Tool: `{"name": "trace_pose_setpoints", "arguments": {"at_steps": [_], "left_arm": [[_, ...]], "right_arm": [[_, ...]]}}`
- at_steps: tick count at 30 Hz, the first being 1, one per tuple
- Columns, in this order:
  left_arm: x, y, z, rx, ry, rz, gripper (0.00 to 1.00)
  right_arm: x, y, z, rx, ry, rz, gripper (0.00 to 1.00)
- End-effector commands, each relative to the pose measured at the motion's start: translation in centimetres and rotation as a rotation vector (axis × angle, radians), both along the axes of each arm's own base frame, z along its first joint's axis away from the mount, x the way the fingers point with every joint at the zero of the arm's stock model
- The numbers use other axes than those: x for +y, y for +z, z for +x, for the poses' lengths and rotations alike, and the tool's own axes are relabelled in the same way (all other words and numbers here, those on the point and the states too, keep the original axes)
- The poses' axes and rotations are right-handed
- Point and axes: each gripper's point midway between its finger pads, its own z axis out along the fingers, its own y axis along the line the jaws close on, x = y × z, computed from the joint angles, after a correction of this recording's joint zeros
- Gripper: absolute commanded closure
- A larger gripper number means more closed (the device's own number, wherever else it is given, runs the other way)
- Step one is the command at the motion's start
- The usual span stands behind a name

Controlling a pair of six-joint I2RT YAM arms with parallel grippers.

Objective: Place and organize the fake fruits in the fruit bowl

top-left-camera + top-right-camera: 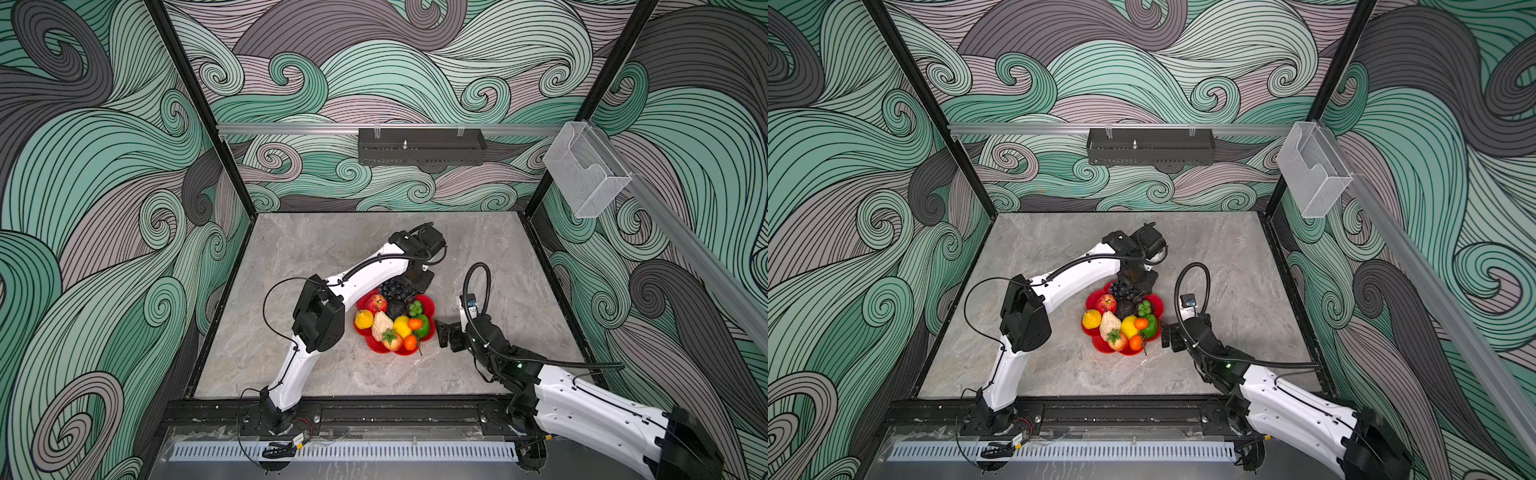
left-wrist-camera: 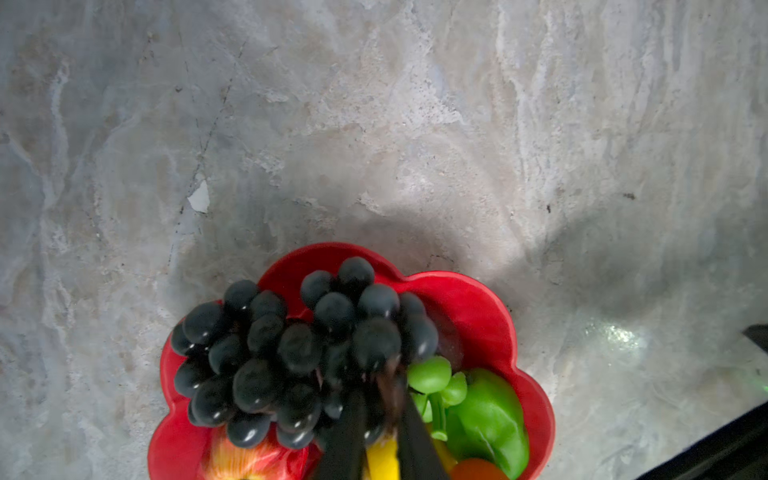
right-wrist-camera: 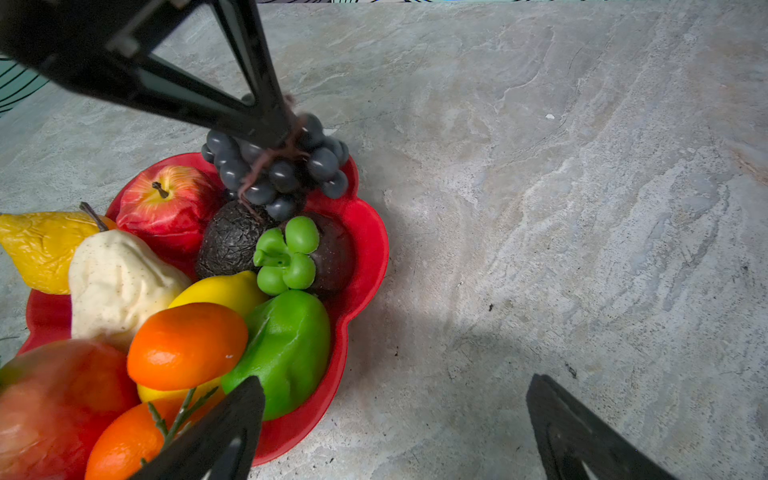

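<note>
Middle of the grey stone bench (image 1: 332, 257) | shiny red flower-shaped fruit bowl (image 3: 370, 249) holds every plastic fruit seen | blue-black grape bunch (image 1: 390, 289) at its upper edge | left end effector (image 2: 382, 386) at the grape stem, cannot tell if pinching | right end effector (image 3: 397, 380) spread wide, empty | looks almost done

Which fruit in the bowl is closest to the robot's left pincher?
The dark grape bunch. The left gripper sits right at its brown stem, while the apple, pear and oranges lie farther off in the red bowl.
</note>
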Motion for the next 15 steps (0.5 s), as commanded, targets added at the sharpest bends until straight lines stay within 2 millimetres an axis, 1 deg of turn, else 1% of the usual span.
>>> {"name": "trace_pose_setpoints", "arguments": {"at_steps": [1, 3, 4, 6, 9, 12, 14, 15], "left_arm": [[-0.6, 1.8, -0.1, -0.009, 0.001, -0.060, 0.65], [-0.6, 3.0, -0.2, -0.034, 0.008, -0.093, 0.56], [-0.5, 3.7, -0.2, -0.054, 0.014, -0.110, 0.49], [-0.1, 5.4, 0.0, -0.111, 0.030, -0.150, 0.41], [2.1, 7.8, 0.8, -0.233, 0.083, -0.154, 0.32], [6.2, 9.8, 1.9, -0.370, 0.190, -0.109, 0.23], [10.1, 10.6, 2.6, -0.473, 0.311, -0.066, 0.15], [12.0, 10.9, 2.8, -0.520, 0.371, -0.054, 0.13]], "right_arm": [[-0.1, 0.3, 0.2, -0.008, -0.011, 0.013, 0.01], [-0.2, 0.3, 0.2, -0.008, -0.016, 0.013, 0.01], [-0.3, 0.2, 0.2, -0.008, -0.018, 0.011, 0.01], [-0.3, 0.3, 0.2, -0.006, -0.021, 0.013, 0.01], [-0.8, 0.8, 0.2, -0.007, -0.042, 0.016, 0.01], [-2.1, 2.1, 0.5, -0.006, -0.107, -0.007, 0.01], [-2.9, 3.3, 0.9, -0.014, -0.158, -0.008, 0.01], [-3.1, 3.8, 1.1, -0.018, -0.170, -0.007, 0.01]]}}
